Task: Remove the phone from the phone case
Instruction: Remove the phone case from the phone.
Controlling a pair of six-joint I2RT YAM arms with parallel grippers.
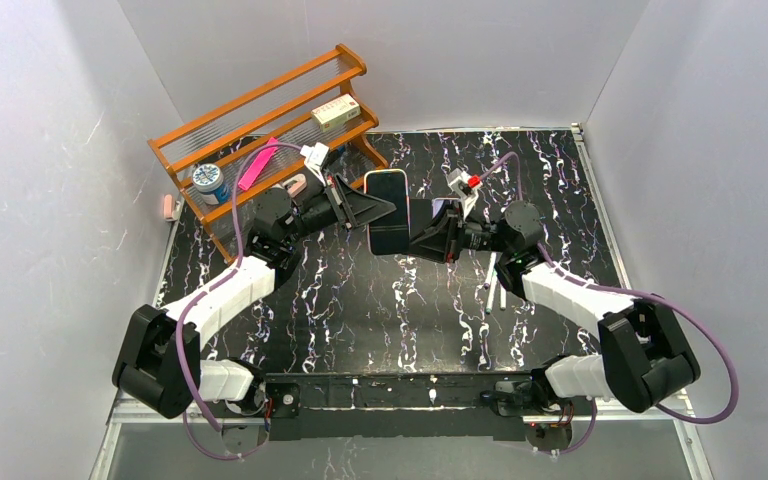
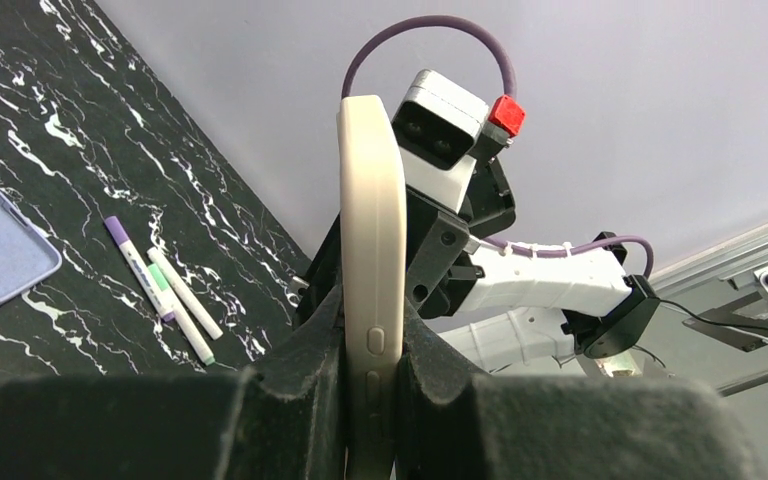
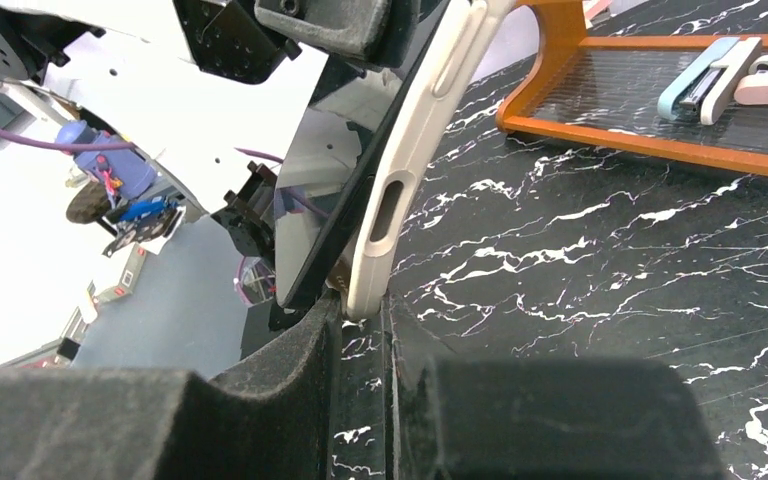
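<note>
A phone (image 1: 388, 225) with a dark screen sits in a cream phone case (image 1: 386, 173), held upright in the air over the middle of the table. My left gripper (image 1: 378, 208) is shut across the thickness at one of the case's long sides; in the left wrist view the case (image 2: 371, 200) stands edge-on between the jaws of the left gripper (image 2: 371, 335). My right gripper (image 1: 422, 238) is at the lower right corner. In its wrist view the phone (image 3: 325, 200) has lifted away from the case (image 3: 400, 170) at that corner, and the right gripper (image 3: 365, 305) pinches the case's end at its tips.
An orange rack (image 1: 270, 130) stands at the back left with a box, a pink item and a blue tin. Three markers (image 2: 160, 290) and a lilac case (image 2: 0, 245) lie on the black marble table. White walls close in the sides.
</note>
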